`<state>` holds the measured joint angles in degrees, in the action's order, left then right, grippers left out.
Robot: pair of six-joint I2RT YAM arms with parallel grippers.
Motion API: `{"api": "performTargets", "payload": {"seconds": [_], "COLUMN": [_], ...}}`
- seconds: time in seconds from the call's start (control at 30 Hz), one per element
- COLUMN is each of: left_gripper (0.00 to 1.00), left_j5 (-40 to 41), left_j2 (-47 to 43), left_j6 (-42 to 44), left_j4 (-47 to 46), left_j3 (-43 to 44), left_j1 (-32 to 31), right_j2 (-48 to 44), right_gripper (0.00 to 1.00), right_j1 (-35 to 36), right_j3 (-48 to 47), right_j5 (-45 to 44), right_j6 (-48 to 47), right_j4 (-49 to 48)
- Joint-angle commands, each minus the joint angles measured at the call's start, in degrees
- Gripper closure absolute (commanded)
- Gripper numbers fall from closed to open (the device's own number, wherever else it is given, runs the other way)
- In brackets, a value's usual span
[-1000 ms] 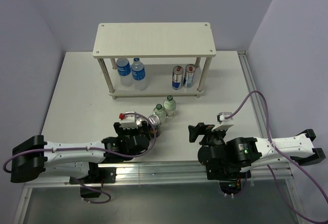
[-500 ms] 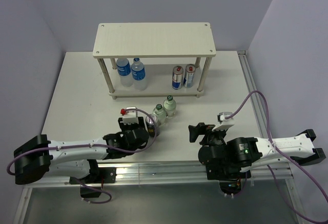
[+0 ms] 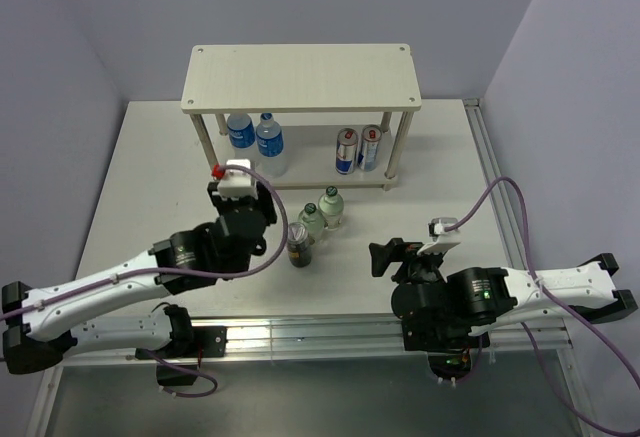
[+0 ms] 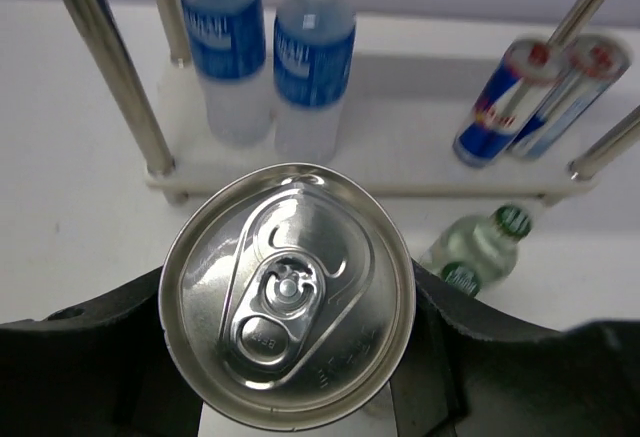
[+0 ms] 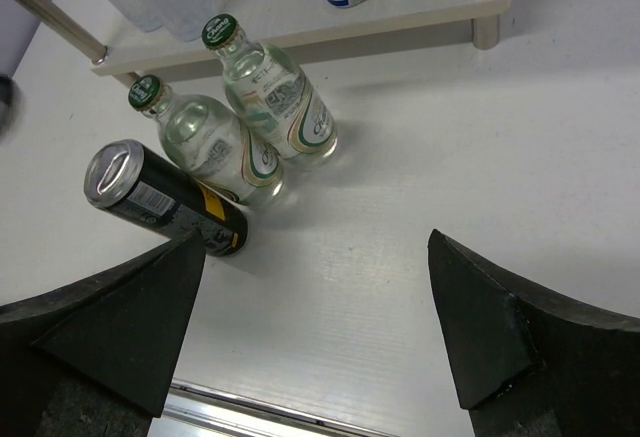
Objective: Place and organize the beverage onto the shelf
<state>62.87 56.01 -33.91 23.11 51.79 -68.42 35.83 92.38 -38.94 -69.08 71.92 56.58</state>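
Note:
My left gripper [image 4: 288, 342] is shut on a black can [image 4: 288, 297]; its silver top fills the left wrist view between the dark fingers. From above, the left gripper [image 3: 243, 207] hangs raised in front of the shelf [image 3: 300, 77] and hides that can. Another black, yellow-marked can [image 3: 300, 247] stands on the table beside two green-capped bottles [image 3: 311, 219] [image 3: 331, 203]. Two blue-labelled water bottles [image 3: 241, 129] [image 3: 268, 137] stand on the lower board at left. My right gripper [image 5: 315, 242] is open and empty, near the table's front, right of the standing can [image 5: 165, 212].
Two blue-and-silver cans [image 3: 358, 149] stand on the right of the lower board. Thin shelf legs [image 4: 105, 67] rise ahead of the held can. A metal rail [image 3: 320, 332] runs along the near table edge. Grey walls close in the back and sides.
The left gripper closed on a can, lifted it and moved back and left toward the shelf. The right arm stayed in place.

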Motion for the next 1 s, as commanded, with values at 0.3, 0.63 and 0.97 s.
{"api": "performTargets", "payload": {"seconds": [0.3,0.63,0.97], "left_gripper": [1.0,1.0,1.0], "left_j5": [-10.9,-29.0,-42.8], "left_j2": [12.5,31.1,38.9], "left_j6": [39.7,36.7,28.1], "left_j4": [-10.5,2.8,10.5], "left_j3": [41.2,66.1,75.0], "left_j1": [14.4,33.1,44.3], "right_j2": [-2.9,-2.4,-2.2], "right_gripper": [0.01,0.02,0.03], "right_j1": [0.3,0.3,0.5], "right_j3": [0.6,0.5,0.4], "right_j5": [-2.2,-2.1,-2.2], "right_j6": [-0.4,-0.2,0.2], "right_j4": [-1.9,-1.7,-1.4]}}
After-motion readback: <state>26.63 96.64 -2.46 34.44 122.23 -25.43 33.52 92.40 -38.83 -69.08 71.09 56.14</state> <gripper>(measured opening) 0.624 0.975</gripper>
